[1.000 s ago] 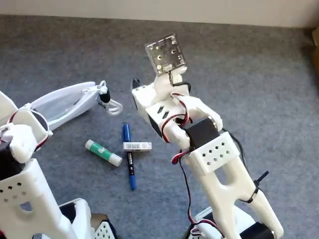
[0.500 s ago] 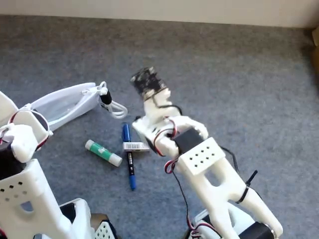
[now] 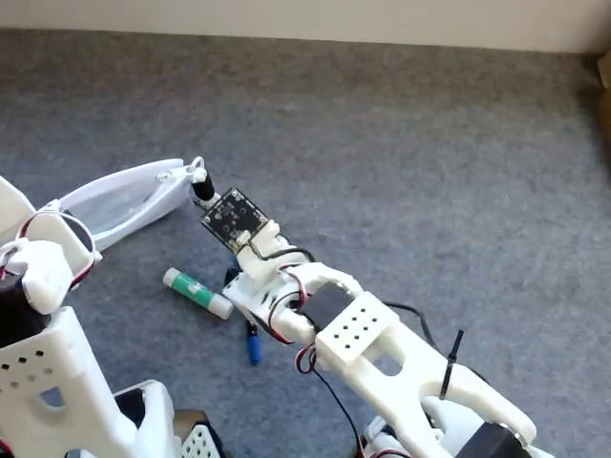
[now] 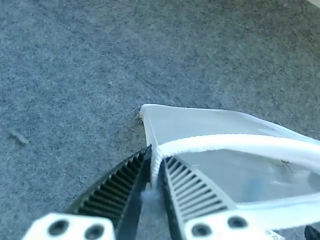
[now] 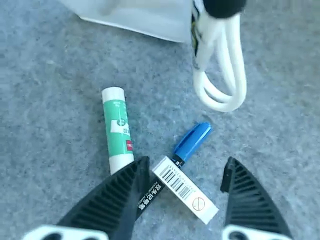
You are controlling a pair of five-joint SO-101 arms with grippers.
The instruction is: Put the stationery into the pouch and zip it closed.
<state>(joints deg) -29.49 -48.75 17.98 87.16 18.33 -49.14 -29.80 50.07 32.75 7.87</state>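
Note:
A clear white pouch point(image 3: 124, 200) lies open on the grey carpet at the left, and my left gripper point(image 4: 156, 172) is shut on the rim of the pouch point(image 4: 225, 145). A green and white glue stick point(image 3: 197, 292) and a blue pen point(image 3: 253, 346) with a small white barcoded box across it lie in front of it. My right gripper point(image 5: 184, 172) hangs open just above the pen point(image 5: 186, 145), one finger near the glue stick point(image 5: 117, 130). In the high view the right arm point(image 3: 286, 296) covers most of the pen.
The pouch's white cord loop point(image 5: 217, 75) with a black zip pull point(image 3: 203, 188) lies near the pen's cap. Grey carpet point(image 3: 449, 162) stretches open to the right and back. A pale wall edge runs along the far side.
My right arm has swung left and down from beside the pen to directly over it, its wrist camera board now near the zip pull. The left arm and the pouch stay put.

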